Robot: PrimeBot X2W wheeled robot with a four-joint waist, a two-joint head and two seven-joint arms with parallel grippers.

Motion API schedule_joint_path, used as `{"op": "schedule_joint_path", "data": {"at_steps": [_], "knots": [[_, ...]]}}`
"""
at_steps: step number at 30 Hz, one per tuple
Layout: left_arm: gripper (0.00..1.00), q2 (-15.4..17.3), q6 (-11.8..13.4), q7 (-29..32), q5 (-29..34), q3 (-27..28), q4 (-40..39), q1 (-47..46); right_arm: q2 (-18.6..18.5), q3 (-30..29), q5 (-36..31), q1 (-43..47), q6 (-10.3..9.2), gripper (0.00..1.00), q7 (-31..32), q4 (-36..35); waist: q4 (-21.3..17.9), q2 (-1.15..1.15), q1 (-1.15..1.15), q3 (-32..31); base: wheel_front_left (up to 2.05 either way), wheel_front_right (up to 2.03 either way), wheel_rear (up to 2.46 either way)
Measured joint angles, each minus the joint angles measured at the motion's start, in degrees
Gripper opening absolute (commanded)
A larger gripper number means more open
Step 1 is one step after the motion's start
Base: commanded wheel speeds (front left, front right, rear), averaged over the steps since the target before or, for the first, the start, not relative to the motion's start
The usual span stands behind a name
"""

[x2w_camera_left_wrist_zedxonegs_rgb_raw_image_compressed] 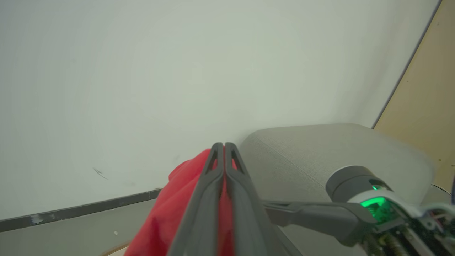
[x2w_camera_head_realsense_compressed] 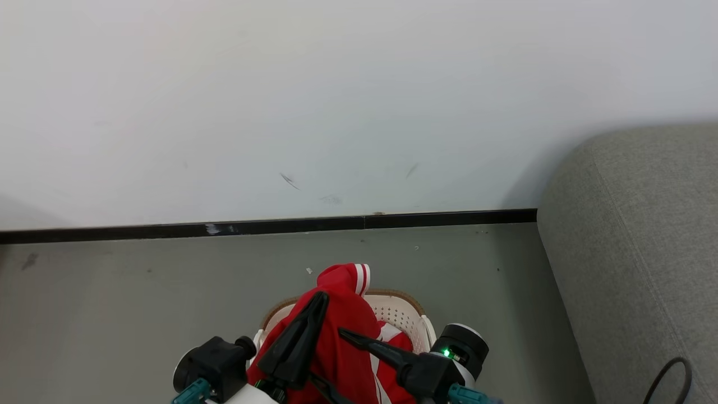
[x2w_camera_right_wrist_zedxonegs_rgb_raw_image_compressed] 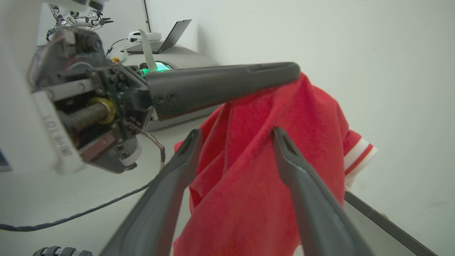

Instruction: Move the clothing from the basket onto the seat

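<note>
While hanging above the basket [x2w_camera_head_realsense_compressed: 401, 294], red clothing [x2w_camera_head_realsense_compressed: 336, 336] is pinched in the left gripper [x2w_camera_head_realsense_compressed: 321, 300]. Right gripper [x2w_camera_right_wrist_zedxonegs_rgb_raw_image_compressed: 236, 132], also above the basket: spread wide, close beside the clothing.

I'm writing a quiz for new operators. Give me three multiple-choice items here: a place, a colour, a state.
1. The sofa stands on which side of the basket? A the robot's left; B the robot's right; C beneath it.
2. The red garment has a cuff striped in: A white; B blue; C yellow.
3. The left gripper is: A open; B shut on the garment; C shut on the basket.
Key: B, grey upholstery at the head view's right; A, white bands cross the cuff; B, it is closed on red fabric.
</note>
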Motion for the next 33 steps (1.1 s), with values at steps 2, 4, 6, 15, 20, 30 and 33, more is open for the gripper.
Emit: {"op": "schedule_joint_path", "data": {"at_steps": [2, 4, 6, 15, 20, 30, 33], "knots": [[0.00, 0.02, 0.00, 0.24, 0.00, -0.43, -0.48, -0.07, -0.02, 0.05, 0.09, 0.00, 0.00, 1.00, 0.00, 0.09, -0.14, 0.00, 0.00, -0.05, 0.00, 0.00, 0.00], [0.00, 0.02, 0.01, 0.43, 0.00, -0.85, -1.11, -0.22, -0.02, -0.01, 0.08, -0.01, 0.00, 1.00, 0.00, 0.47, -0.26, 0.00, 0.00, -0.09, 0.00, 0.00, 0.00], [0.00, 0.03, 0.00, 0.51, -0.02, -1.54, -1.81, -0.66, -0.01, -0.35, -0.16, -0.01, 0.00, 1.00, 0.00, 1.30, -0.33, 0.00, 0.00, -0.13, 0.00, 0.00, 0.00], [0.00, 0.09, 0.00, 2.04, -1.20, -4.95, -5.37, -0.93, -0.05, -4.63, -1.33, -0.02, 0.00, 0.00, 0.00, 2.12, -0.24, 0.00, 0.00, 0.00, 0.00, 0.00, 0.00], [0.00, 0.11, 0.01, 2.50, -1.30, -5.09, -6.00, -0.92, -0.04, -6.22, -1.56, 0.00, 0.00, 0.00, 0.00, 1.56, -0.35, 0.00, 0.00, 0.23, 0.00, 0.00, 0.00], [1.00, 0.36, 1.11, 2.91, -1.56, -3.85, -6.51, -0.69, 0.13, -12.46, -0.54, 0.08, 0.01, 0.00, 0.00, -0.11, -1.12, 0.00, 0.00, 0.98, 0.00, 0.00, 0.00], [1.00, 0.71, 1.55, 2.91, -1.35, -3.69, -6.50, -0.53, 0.02, -15.24, -0.89, 0.20, 0.01, 0.00, 0.00, -0.11, -1.57, 0.00, 0.00, 1.19, 0.00, 0.00, 0.00]]}}
